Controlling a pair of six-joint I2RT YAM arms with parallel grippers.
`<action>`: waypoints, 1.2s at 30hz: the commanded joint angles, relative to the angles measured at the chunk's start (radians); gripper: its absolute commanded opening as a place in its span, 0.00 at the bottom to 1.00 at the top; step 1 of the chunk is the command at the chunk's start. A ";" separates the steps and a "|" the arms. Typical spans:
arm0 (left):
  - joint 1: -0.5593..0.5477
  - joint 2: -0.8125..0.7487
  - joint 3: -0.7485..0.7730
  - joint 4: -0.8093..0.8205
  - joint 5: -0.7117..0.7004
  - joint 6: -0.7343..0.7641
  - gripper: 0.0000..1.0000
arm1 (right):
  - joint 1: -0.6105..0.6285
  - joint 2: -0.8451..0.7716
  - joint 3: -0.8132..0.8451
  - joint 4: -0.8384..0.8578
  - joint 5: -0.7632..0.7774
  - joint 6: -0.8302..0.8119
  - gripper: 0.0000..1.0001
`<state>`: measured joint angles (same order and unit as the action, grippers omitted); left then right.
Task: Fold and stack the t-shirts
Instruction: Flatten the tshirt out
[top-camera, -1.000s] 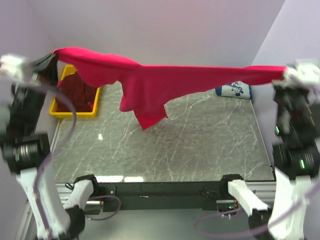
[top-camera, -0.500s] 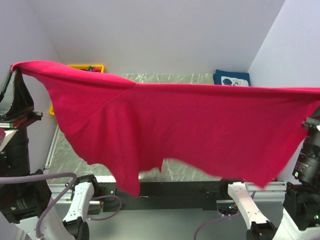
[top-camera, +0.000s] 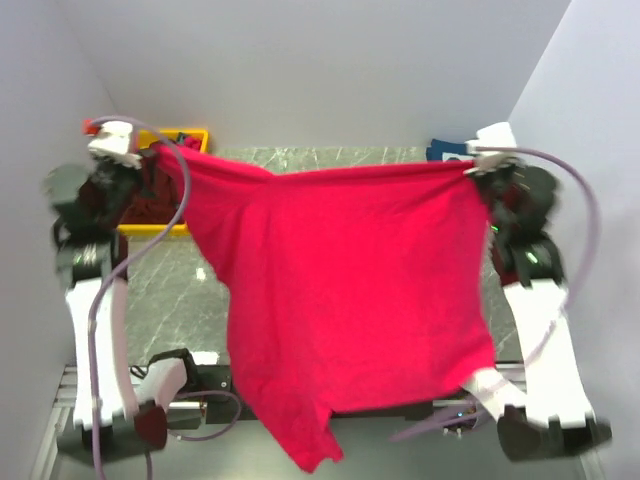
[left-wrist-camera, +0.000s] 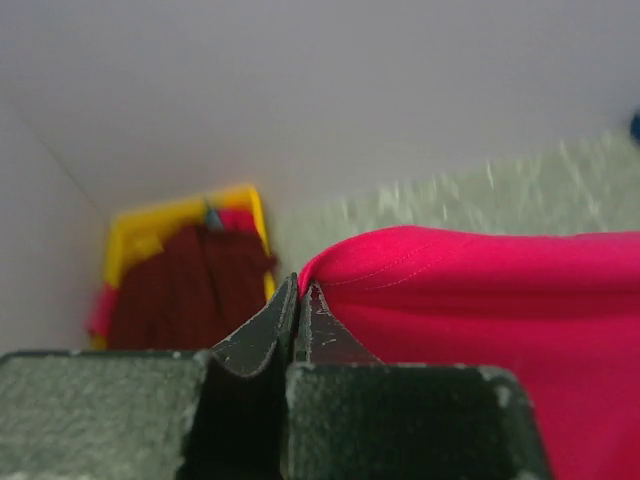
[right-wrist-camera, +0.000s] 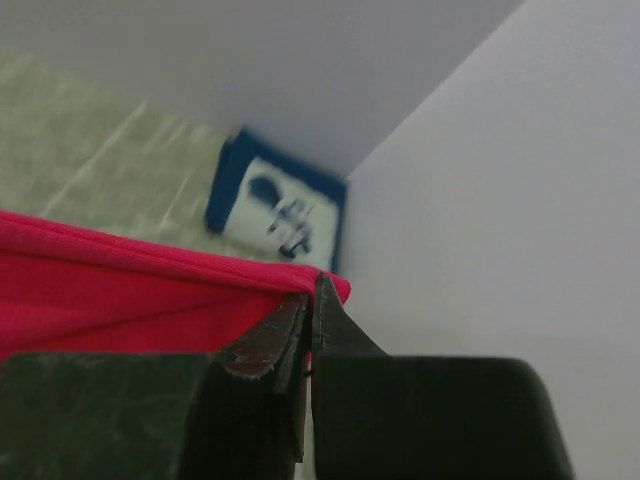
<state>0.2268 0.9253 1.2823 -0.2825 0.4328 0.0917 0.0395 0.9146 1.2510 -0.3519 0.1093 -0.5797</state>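
The crimson-red t-shirt (top-camera: 350, 290) hangs spread in the air between both arms, its lower end drooping past the table's near edge. My left gripper (top-camera: 160, 155) is shut on its left top corner (left-wrist-camera: 345, 262), jaws pinched together (left-wrist-camera: 300, 290). My right gripper (top-camera: 470, 165) is shut on its right top corner (right-wrist-camera: 335, 288), jaws pinched together (right-wrist-camera: 312, 290). The navy t-shirt with white print (right-wrist-camera: 280, 210) lies folded at the table's far right corner. The dark maroon t-shirt (left-wrist-camera: 190, 290) lies in the yellow bin (left-wrist-camera: 135, 235).
The yellow bin (top-camera: 190, 135) stands at the far left of the marble table (top-camera: 170, 290). White walls close in the back and both sides. The red shirt hides most of the tabletop in the top view.
Both grippers have moved back away from the camera and closer together with the shirt's top edge. The shirt now hangs longer and narrower, its hem past the near edge.
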 joint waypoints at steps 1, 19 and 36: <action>-0.056 0.105 -0.073 0.020 -0.006 0.049 0.01 | 0.013 0.101 -0.129 0.085 -0.030 0.007 0.00; -0.221 1.340 0.870 0.019 -0.264 -0.042 0.15 | 0.039 1.148 0.568 0.147 0.188 0.106 0.35; -0.248 0.764 0.098 -0.345 0.009 0.123 0.57 | 0.011 0.738 0.185 -0.453 -0.146 0.029 0.67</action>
<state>0.0113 1.7744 1.5360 -0.4858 0.3435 0.1184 0.0570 1.6958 1.5337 -0.6083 0.0589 -0.4946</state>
